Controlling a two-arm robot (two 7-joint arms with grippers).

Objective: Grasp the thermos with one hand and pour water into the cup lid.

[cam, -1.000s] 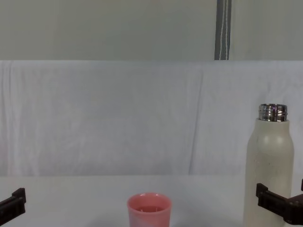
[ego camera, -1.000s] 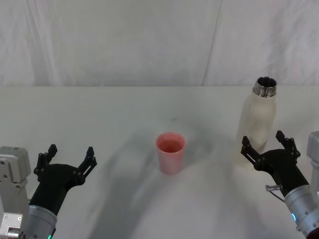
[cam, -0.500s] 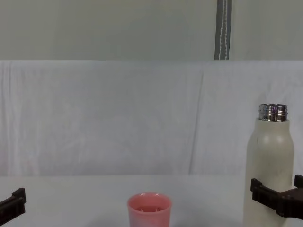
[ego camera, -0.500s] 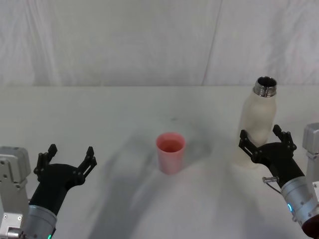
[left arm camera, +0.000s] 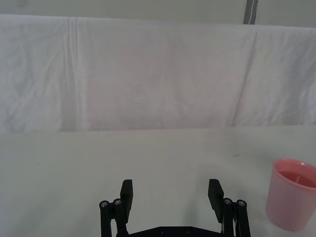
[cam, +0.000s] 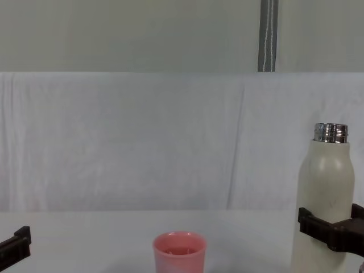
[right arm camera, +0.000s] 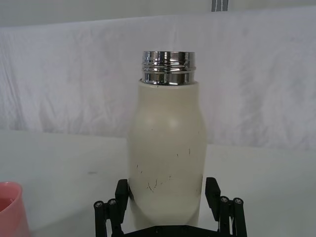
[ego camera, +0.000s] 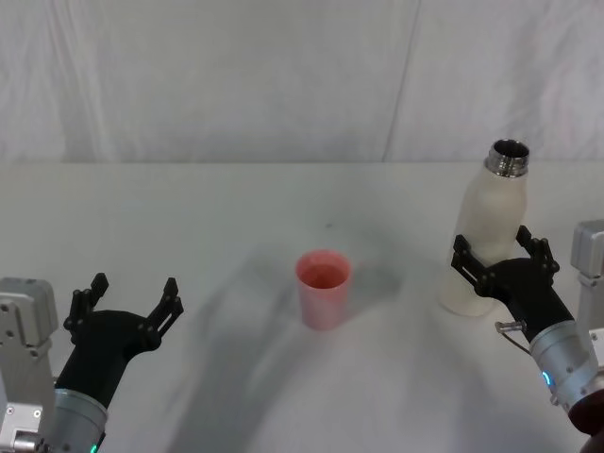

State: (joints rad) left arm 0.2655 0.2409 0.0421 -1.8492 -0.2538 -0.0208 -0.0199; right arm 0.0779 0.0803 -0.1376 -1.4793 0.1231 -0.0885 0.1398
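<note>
The table (ego camera: pixel 189 208), white, carries both task objects; a white draped backdrop (cam: pixel 142 142) rises behind it, and the chest and wrist views add a grey vertical pole (cam: pixel 268 35) above the drape.

The thermos (ego camera: pixel 486 245), uncapped and leaning slightly, stands between the fingers of the right gripper (ego camera: pixel 498 261), which reaches in from the near right. The right wrist view shows what the head view cannot: one black finger (right arm camera: pixel 122 192) lies against each flank of the lower body (right arm camera: pixel 166 163), with fine scratches on the cream surface and the threaded steel neck above. Whether the fingers press firmly or merely touch cannot be told. From the chest view the same fingers band the bottle (cam: pixel 325 205) about its lower half.

The cup lid (ego camera: pixel 324 288), pink, stands well to the left of the right gripper, apart from the thermos.

The left gripper (ego camera: pixel 127 307) rests spread at the near left, holding nothing; its wrist view places the cup (left arm camera: pixel 292 194) ahead and to one side of the parted fingers (left arm camera: pixel 126 192).
</note>
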